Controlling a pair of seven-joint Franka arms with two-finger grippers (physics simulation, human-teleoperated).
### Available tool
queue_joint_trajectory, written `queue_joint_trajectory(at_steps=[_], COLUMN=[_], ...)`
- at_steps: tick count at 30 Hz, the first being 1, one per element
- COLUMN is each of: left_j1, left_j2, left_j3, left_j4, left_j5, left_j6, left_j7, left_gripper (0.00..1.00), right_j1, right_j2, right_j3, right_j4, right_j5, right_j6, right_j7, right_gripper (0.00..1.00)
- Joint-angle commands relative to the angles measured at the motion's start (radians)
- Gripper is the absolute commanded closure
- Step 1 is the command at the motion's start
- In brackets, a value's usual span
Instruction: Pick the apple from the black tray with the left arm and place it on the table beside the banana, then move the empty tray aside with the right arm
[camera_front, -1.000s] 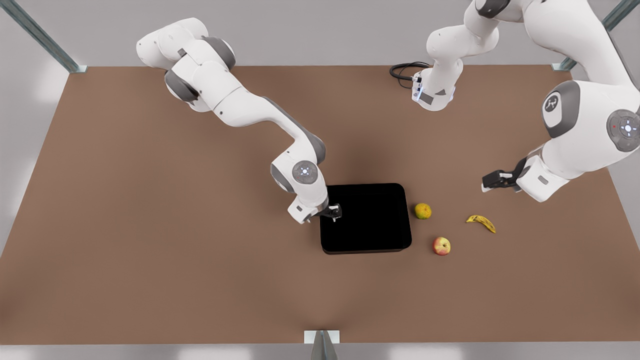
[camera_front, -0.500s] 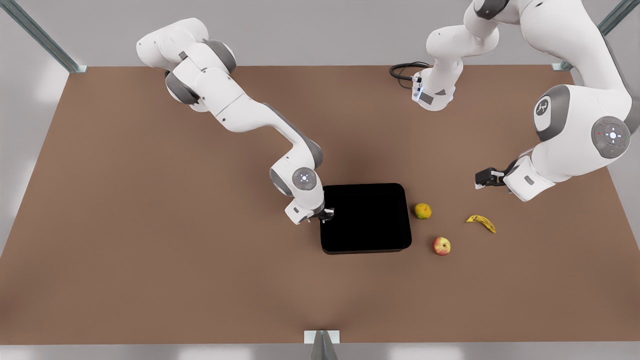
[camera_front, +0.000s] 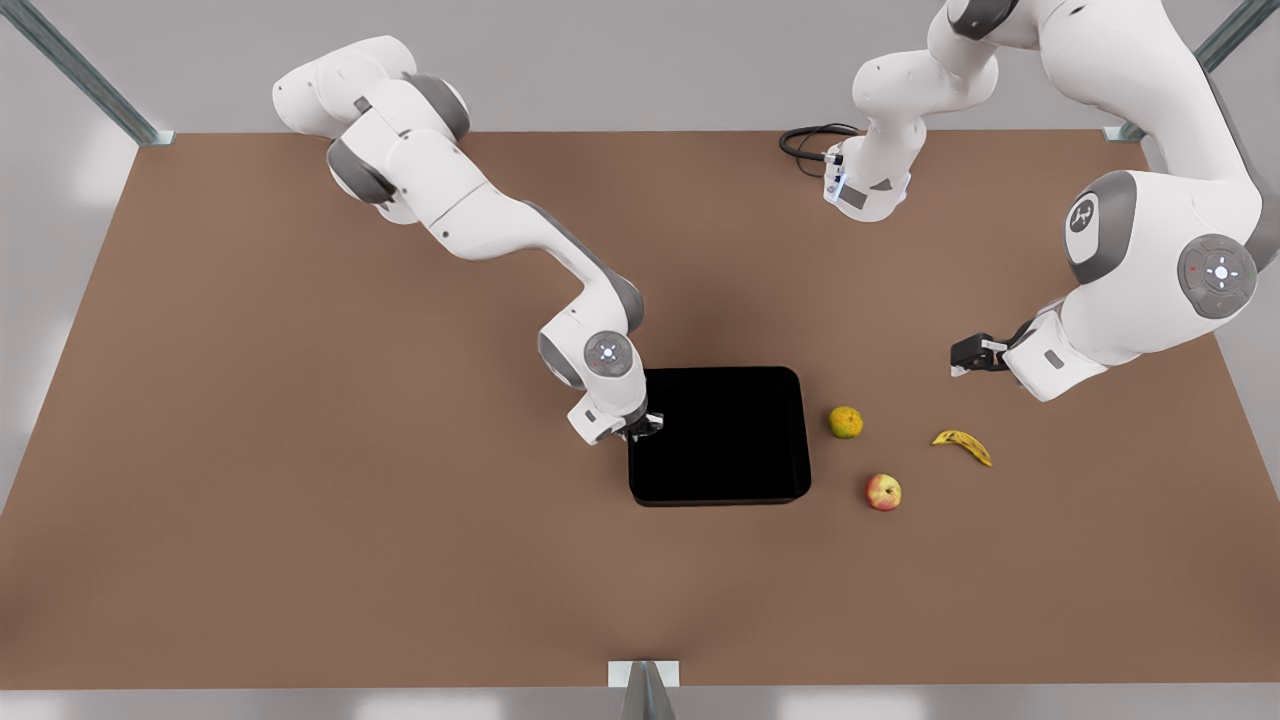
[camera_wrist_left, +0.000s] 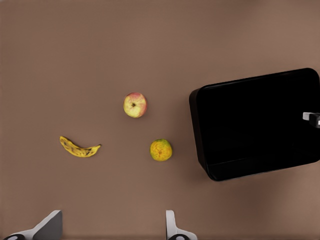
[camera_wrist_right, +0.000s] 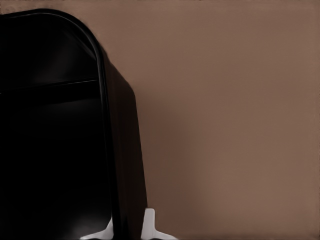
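Tray (camera_front: 718, 436) shifted toward front view's left, right gripper (camera_front: 643, 425) pinching its left wall. Left gripper (camera_front: 962, 357) waits open above banana (camera_front: 963, 445). Apple (camera_front: 883, 491) on table (camera_front: 300, 500).

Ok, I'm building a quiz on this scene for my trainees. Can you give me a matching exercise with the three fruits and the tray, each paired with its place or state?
Things:
1. apple
2. banana
3. black tray
4. round citrus fruit

Places or states:
A. yellow, speckled, farthest toward the front view's right
B. on the table, the fruit closest to the tray
C. red-and-yellow, on the table outside the tray
D. empty, its wall between the fingers of the right gripper

Pairs: 1-C, 2-A, 3-D, 4-B.

The left gripper waits open above the table near the banana.
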Motion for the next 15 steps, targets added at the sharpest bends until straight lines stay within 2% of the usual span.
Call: queue_joint_trajectory(at_steps=[1, 6, 15], left_j1=[-0.004, -0.006, -0.006], left_j2=[-0.001, -0.001, -0.001], left_j3=[-0.001, -0.001, -0.001], left_j4=[0.000, 0.000, -0.001], left_j5=[0.005, 0.013, 0.016], left_j6=[-0.001, -0.001, -0.001], left_j7=[0.033, 0.033, 0.033], left_gripper=[0.00, 0.00, 0.00], right_j1=[0.000, 0.000, -0.084], right_j2=[-0.003, -0.003, -0.116], right_j3=[0.000, 0.000, 0.032], right_j4=[0.000, 0.000, 0.000], right_j5=[0.000, 0.001, 0.008], right_j6=[-0.003, -0.005, -0.221], right_j7=[-0.011, -0.014, -0.157], right_gripper=[0.72, 0.81, 0.82])
